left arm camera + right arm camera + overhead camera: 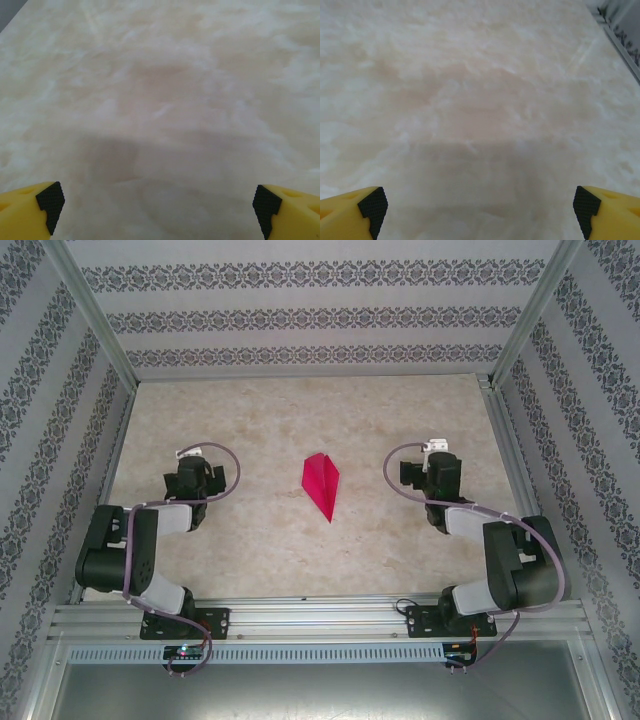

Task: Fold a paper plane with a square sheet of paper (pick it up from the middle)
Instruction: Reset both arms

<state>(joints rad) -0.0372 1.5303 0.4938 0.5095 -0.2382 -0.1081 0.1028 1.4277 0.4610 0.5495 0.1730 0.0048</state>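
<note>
Left gripper [157,207] and right gripper [477,207] both spread wide, empty.
Each hangs over bare table [250,550]; the paper plane [322,485] lies flat midway between them, well apart from both, sharp point toward the near edge; judged feather-light, thin, prone to slide or crush; best taken by a gentle pinch on the centre ridge, mid-length.

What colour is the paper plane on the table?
Magenta-pink, plain with no pattern; the paper plane shows best in the top external view.
</note>
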